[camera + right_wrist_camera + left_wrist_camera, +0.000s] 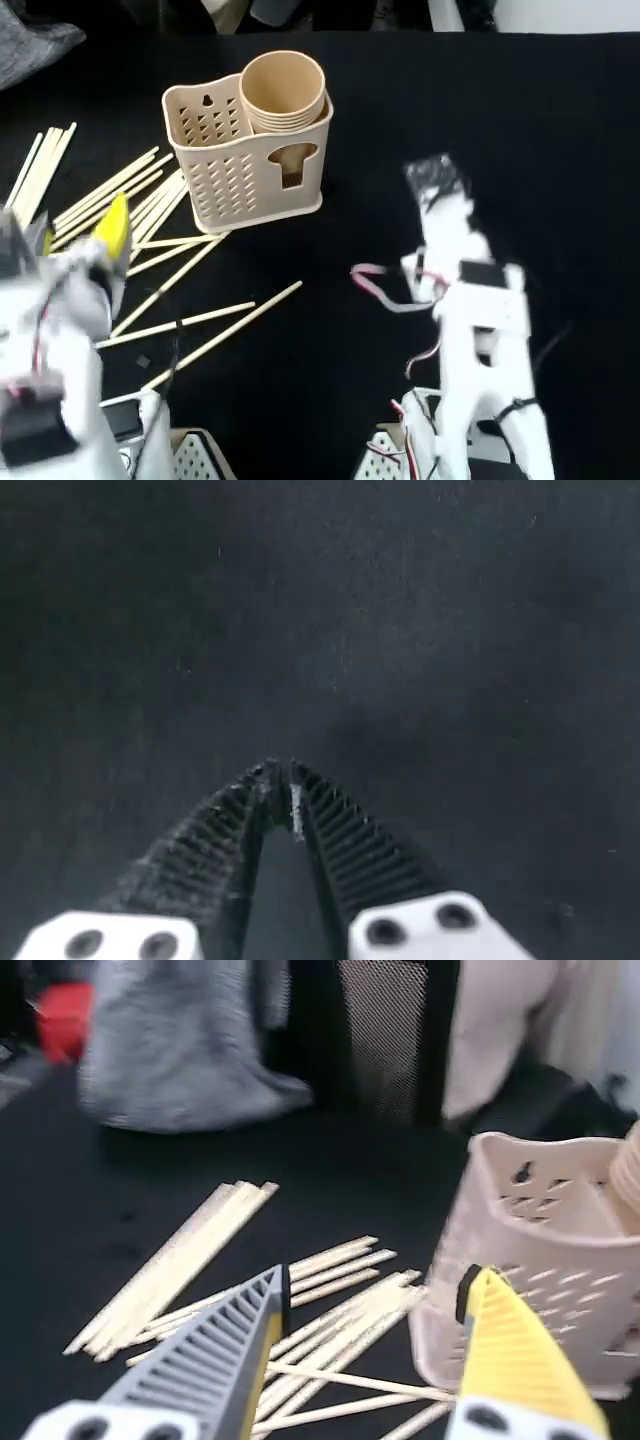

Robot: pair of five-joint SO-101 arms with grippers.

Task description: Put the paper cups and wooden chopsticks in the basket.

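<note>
A beige perforated basket (pixel 225 165) stands at the back of the black table, with stacked paper cups (pixel 283 90) in its right compartment. Several wooden chopsticks (pixel 130 195) lie scattered to its left and in front of it. My left gripper (pixel 100 235) hangs open above the chopsticks at the left; in the left wrist view its grey and yellow fingers (pixel 225 1345) frame the chopsticks (pixel 330 1305), with the basket (pixel 545 1260) beside them. My right gripper (pixel 280 775) is shut with nothing in it over bare black cloth, and in the high view it (pixel 432 180) sits right of the basket.
A separate bundle of chopsticks (pixel 38 170) lies at the far left edge. Two long chopsticks (pixel 215 325) lie diagonally toward the front. The arms' white bases (pixel 400 450) stand at the front edge. Grey cloth (pixel 180 1050) hangs behind the table.
</note>
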